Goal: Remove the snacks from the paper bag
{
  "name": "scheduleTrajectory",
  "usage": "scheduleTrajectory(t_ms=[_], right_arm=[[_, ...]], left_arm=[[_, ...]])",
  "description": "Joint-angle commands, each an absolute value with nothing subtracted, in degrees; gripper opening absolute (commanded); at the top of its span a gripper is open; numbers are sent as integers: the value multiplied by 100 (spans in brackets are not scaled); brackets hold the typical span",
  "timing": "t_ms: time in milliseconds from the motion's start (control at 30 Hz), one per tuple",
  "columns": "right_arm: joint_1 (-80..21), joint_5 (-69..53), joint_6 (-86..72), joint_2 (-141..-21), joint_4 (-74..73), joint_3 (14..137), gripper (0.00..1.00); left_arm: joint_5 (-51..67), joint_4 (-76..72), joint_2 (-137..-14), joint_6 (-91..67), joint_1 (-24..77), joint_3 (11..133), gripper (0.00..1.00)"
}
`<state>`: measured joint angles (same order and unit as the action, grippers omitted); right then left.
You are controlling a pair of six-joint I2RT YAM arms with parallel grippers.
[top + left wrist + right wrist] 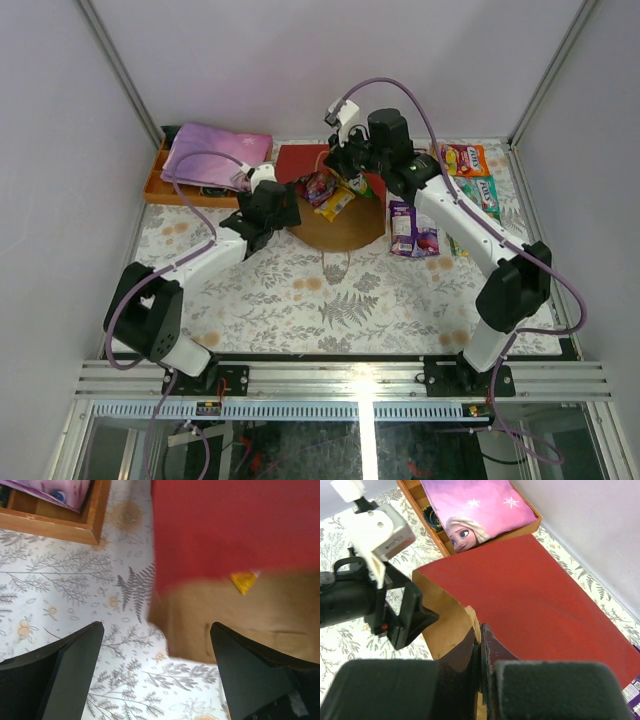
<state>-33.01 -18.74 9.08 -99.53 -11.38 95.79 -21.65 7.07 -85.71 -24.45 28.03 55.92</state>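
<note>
Snacks (412,228) half out: some on surface (290,300), others in paper bag (300,160); right jaws pinched bag, left jaws released.

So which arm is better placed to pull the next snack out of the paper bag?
Left. The left gripper is open and empty at the mouth of the paper bag, near the snacks lying there. The right gripper is shut on the bag's rim, so it seems occupied.

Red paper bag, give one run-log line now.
right pincer: shut on red paper bag rim | left pincer: open at its edge | glossy snack packets: in its mouth
</note>
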Motion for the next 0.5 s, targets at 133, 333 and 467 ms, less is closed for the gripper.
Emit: scheduleTrajectory(t_ms=[133,333,467], right_arm=[[-3393,-2112,543,-9575,-1029,9608,0],[-3495,-1498,-403,-9403,-693,9328,0],[-3907,-603,-735,-9493,-858,9399,0]], left_arm=[[-2153,-29,-8830,-1844,2244,5884,78],[-1548,-254,-8932,-1527,1866,5863,48],[-867,-616,-9274,-1223,1599,5921,48]])
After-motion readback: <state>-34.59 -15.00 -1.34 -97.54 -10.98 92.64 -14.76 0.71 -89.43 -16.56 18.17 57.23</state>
